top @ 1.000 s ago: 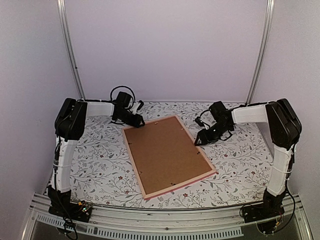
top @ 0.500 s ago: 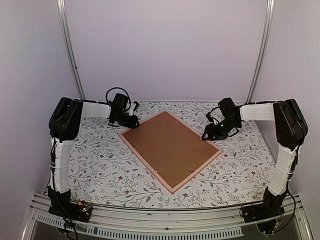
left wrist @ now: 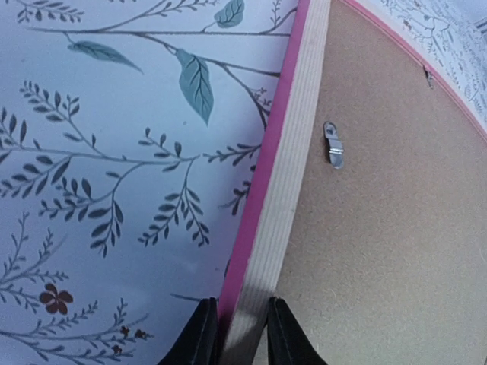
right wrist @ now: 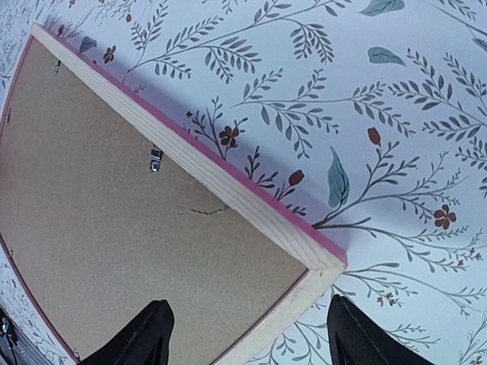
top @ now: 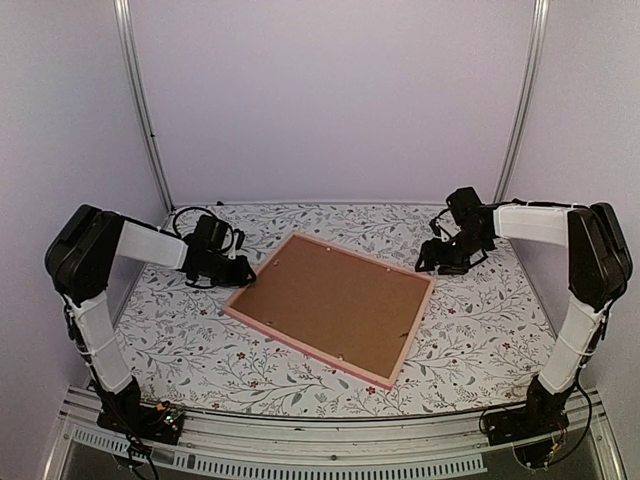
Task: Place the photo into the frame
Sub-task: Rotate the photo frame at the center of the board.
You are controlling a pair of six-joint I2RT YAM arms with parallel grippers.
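Frame (top: 305,345) lies back-up, skewed, at table centre, brown backing board (top: 330,308) showing. Left gripper (left wrist: 237,334) pinches rail near frame's left corner. Right gripper (right wrist: 247,338) spread wide over right corner. Floral table (top: 480,320) shows around every edge, widest lower right.

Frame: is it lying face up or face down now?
Face down. The frame shows its brown backing board and a metal clip upward; its front is hidden against the table.
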